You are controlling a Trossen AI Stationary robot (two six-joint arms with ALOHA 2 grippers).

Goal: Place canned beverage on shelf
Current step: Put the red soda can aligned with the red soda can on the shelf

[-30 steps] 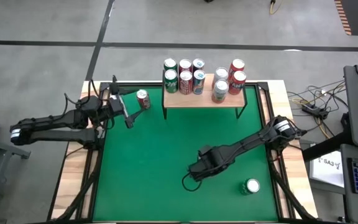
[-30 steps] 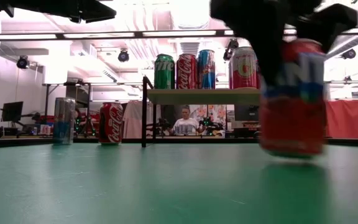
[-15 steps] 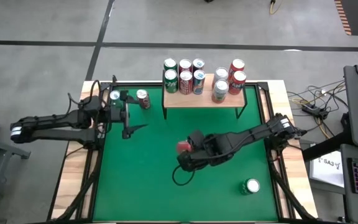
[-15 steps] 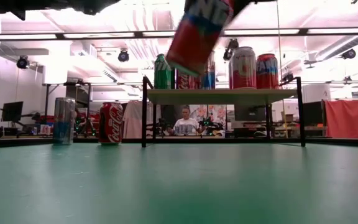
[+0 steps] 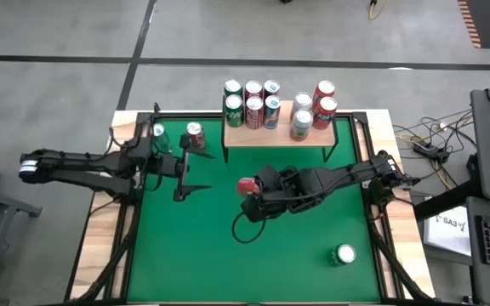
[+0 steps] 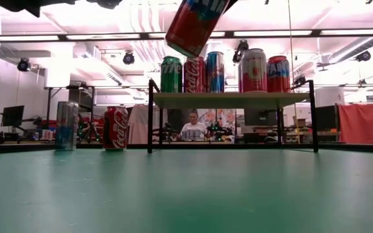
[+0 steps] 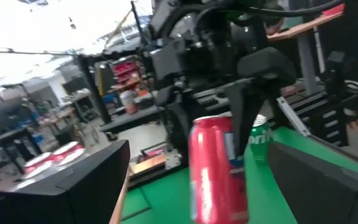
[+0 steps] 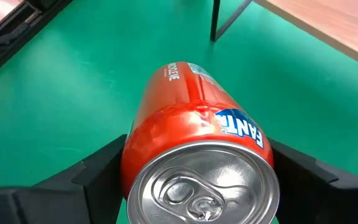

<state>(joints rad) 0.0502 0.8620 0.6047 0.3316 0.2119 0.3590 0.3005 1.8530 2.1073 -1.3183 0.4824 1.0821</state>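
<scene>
Right hand (image 8: 197, 186) clamps Fanta can (image 8: 197, 168) mid-body, tilted in the air; thin wall looks slick and dentable. Left hand (image 5: 196, 172) released.

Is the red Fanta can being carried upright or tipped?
Tipped: the Fanta can hangs slanted above the table, gripped by the right end effector.

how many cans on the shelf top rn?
10 on the shelf: a cluster of six at its left, two silver and two red cans at its right. One silver can looks to be in front; others may be hidden.
</scene>
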